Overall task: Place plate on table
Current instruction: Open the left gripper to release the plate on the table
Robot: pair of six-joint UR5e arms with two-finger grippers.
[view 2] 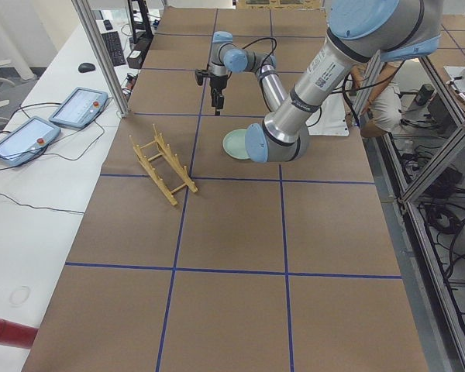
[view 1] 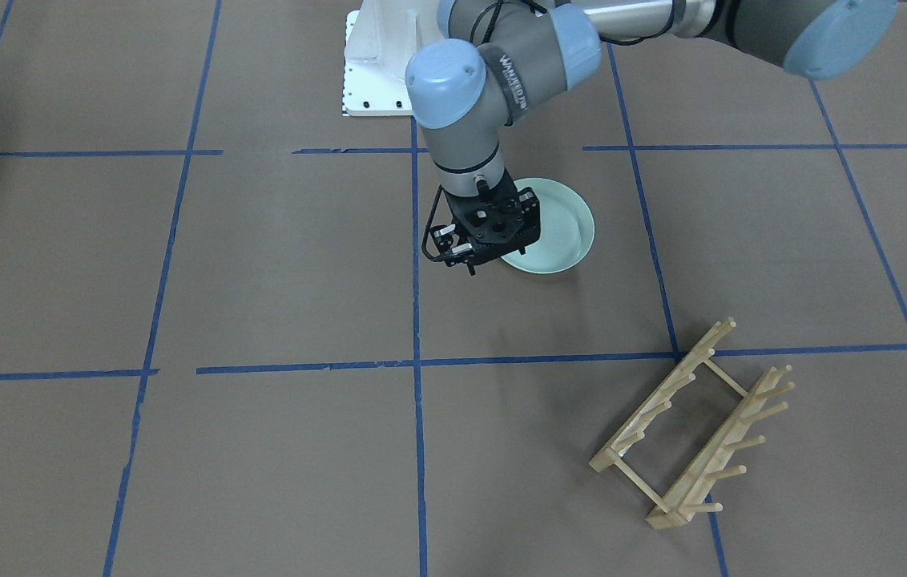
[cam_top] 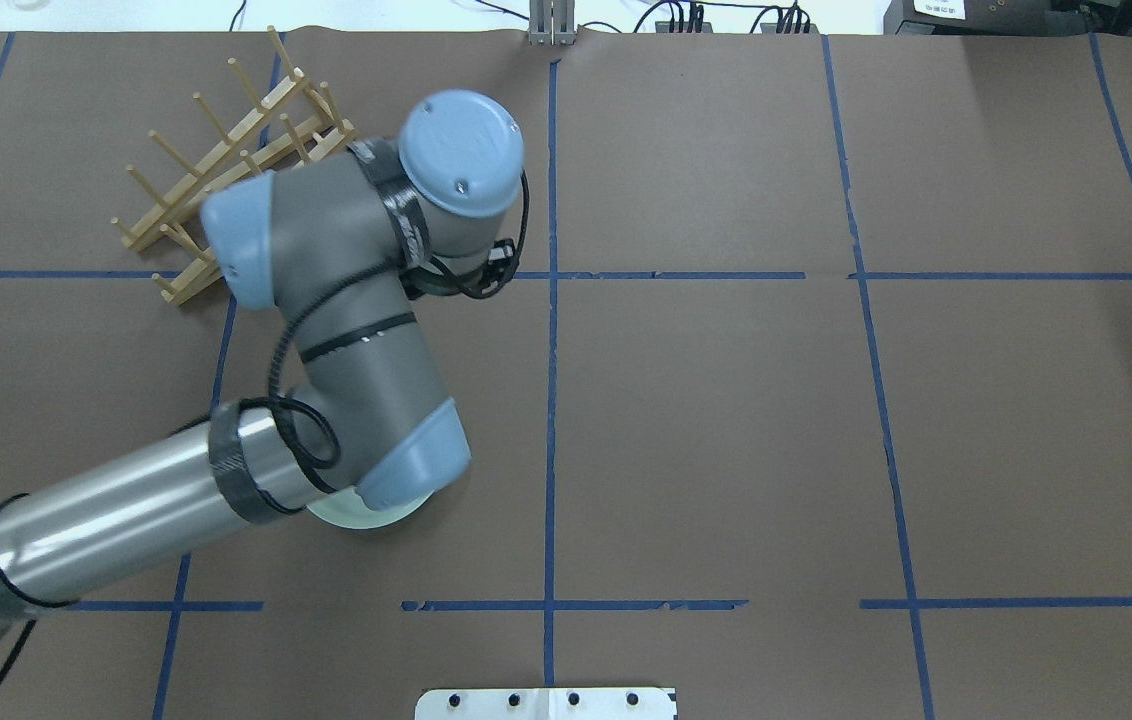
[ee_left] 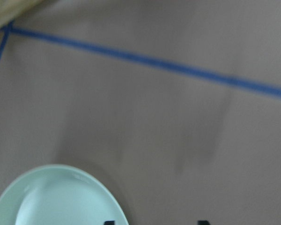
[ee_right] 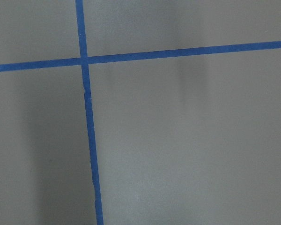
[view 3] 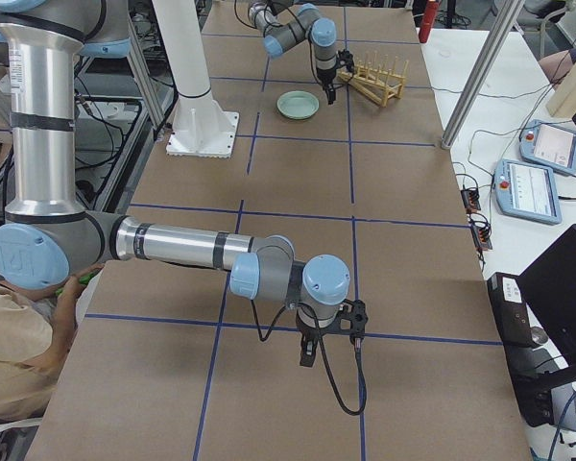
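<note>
The left pincer (view 1: 457, 250) hung raised, jaws apart and empty. The plate (view 1: 562, 232) lay flat on the tabletop (view 1: 261, 264) just beside it, toward the robot, untouched. The right pincer (view 3: 307, 357) was well apart; its jaws were fully open.

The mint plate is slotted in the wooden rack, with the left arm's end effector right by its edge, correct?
Not quite. The exterior front-facing view shows the plate lying flat on the table, apart from the empty wooden rack. The left end effector is indeed right by its edge.
</note>
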